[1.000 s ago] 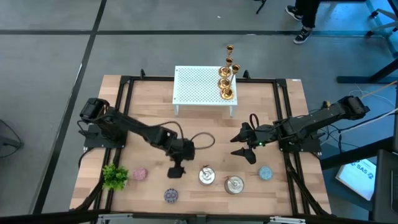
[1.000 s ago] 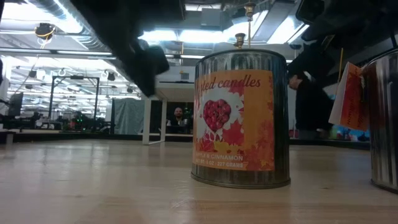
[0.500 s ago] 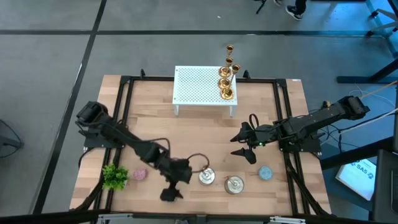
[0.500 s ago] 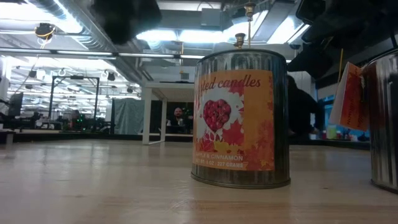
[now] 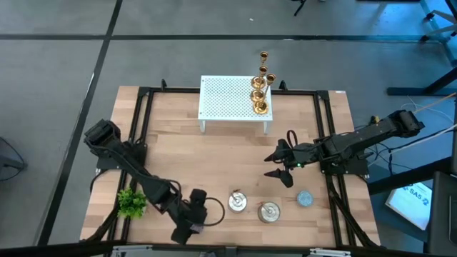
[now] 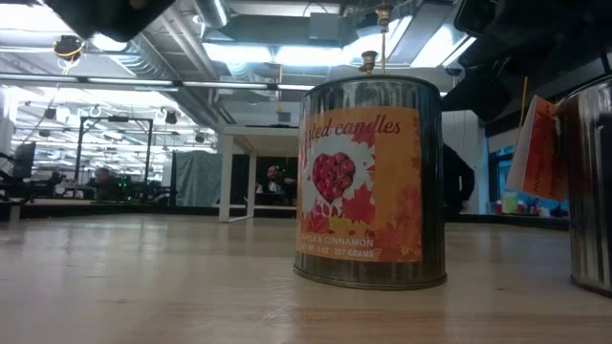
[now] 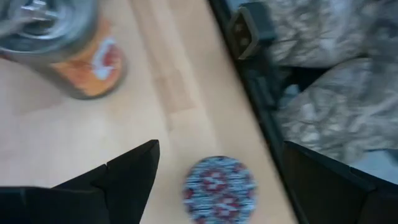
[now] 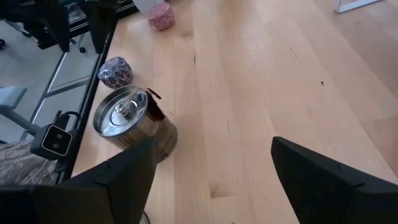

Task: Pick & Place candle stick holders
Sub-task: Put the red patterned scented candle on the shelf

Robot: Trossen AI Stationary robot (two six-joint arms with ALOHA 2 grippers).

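1. Candle stick holders [image 5: 260,89] are standing in a tight group on the far right corner of the white rack [image 5: 228,100] in your view from above. They are shiny and gold. Nothing is touching them. Your left gripper [image 5: 187,227] is hanging low at the near edge of the table [image 5: 214,150], well apart from them. Your right gripper [image 5: 280,168] is waiting over the right side of the table, and its fingers are standing wide with nothing between them. Two silver tins [image 5: 253,206] are sitting between the two grippers.

2. You are looking across the table from down low. A big tin with a red heart label [image 6: 369,182] is filling the middle. A gold tip is poking up behind it.

3. Your left wrist camera is showing two dark fingers [image 7: 130,177] spread apart, holding nothing. A round red and blue candle [image 7: 219,189] is lying on the wood between them. A tin [image 7: 68,46] is standing farther off.

4. Your right wrist camera is showing fingers [image 8: 314,177] spread wide and holding nothing. A silver tin [image 8: 132,121] is standing near a patterned candle [image 8: 115,71] and a pink candle [image 8: 160,17].
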